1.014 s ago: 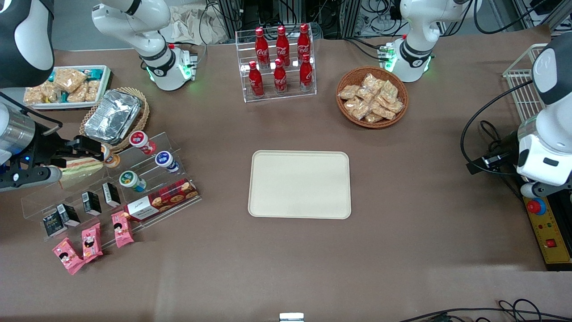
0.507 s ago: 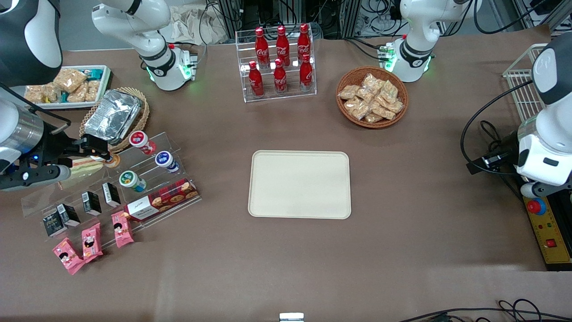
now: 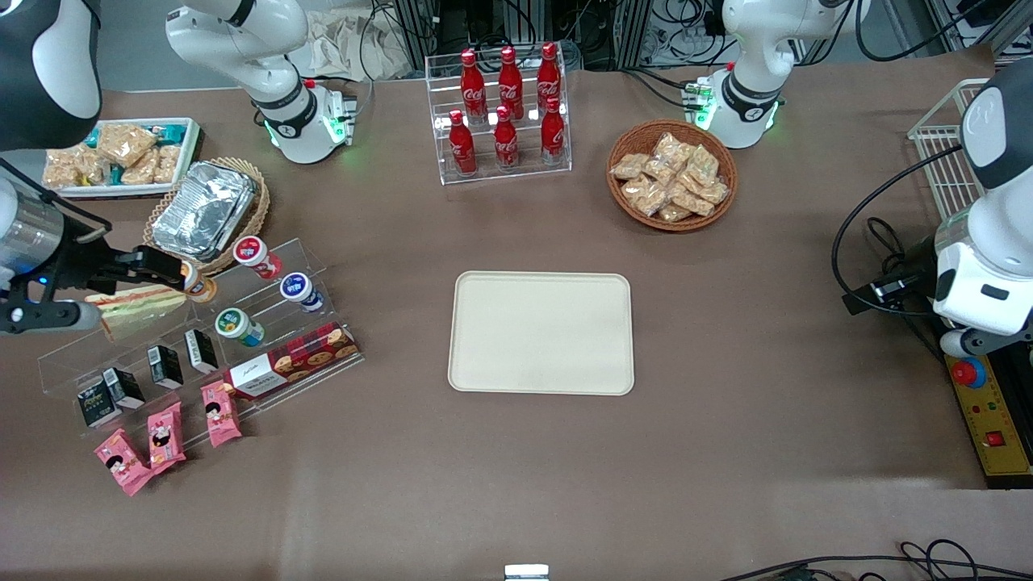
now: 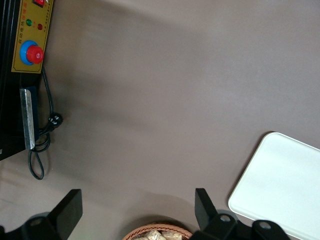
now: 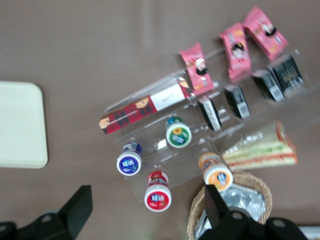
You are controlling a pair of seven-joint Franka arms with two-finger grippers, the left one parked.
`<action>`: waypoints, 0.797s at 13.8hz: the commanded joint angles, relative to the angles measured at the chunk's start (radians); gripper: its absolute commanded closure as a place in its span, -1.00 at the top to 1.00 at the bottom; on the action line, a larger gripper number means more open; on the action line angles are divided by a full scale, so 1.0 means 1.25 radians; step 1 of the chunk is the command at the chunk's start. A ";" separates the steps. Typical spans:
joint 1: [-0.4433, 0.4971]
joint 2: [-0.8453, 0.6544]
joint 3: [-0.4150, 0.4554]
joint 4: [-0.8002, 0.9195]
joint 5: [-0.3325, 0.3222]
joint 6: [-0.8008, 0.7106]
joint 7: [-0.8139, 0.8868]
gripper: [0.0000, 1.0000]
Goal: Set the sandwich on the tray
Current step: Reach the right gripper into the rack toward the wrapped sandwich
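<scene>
The sandwich (image 3: 139, 309), a wrapped triangular wedge with green, pink and orange layers, lies on the upper step of a clear acrylic stand toward the working arm's end of the table; it also shows in the right wrist view (image 5: 260, 151). My right gripper (image 3: 133, 292) is open and empty, held above that stand, with nothing between its fingers (image 5: 75, 212). In the wrist view (image 5: 147, 196) the sandwich lies off to one side of the jaws, apart from them. The cream-beige tray (image 3: 541, 332) lies empty mid-table, and its corner shows in the wrist view (image 5: 20, 125).
The acrylic stand (image 3: 323, 262) holds yoghurt cups (image 3: 257, 254), black cartons (image 3: 165, 365) and a cookie box (image 3: 290, 361); pink packets (image 3: 165, 436) lie in front of it. A foil container (image 3: 202, 208) in a wicker basket, a white snack tray (image 3: 194, 133), a cola rack (image 3: 504, 113) and a snack basket (image 3: 672, 175) stand farther away.
My right gripper has hardly moved, though more of the sandwich now shows in the front view. The sandwich and the tray have not moved.
</scene>
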 commanded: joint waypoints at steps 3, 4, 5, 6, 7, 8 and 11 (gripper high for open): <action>0.000 -0.018 -0.077 -0.002 -0.002 -0.040 0.115 1.00; 0.001 -0.015 -0.088 -0.001 0.000 -0.041 0.197 1.00; 0.000 -0.011 -0.089 0.003 -0.008 -0.034 0.292 1.00; -0.004 -0.011 -0.097 0.003 -0.011 -0.026 0.337 1.00; -0.012 -0.011 -0.115 0.003 -0.006 -0.023 0.336 1.00; -0.015 -0.014 -0.127 0.003 -0.004 -0.022 0.335 1.00; -0.053 -0.019 -0.151 -0.011 0.036 -0.022 0.340 1.00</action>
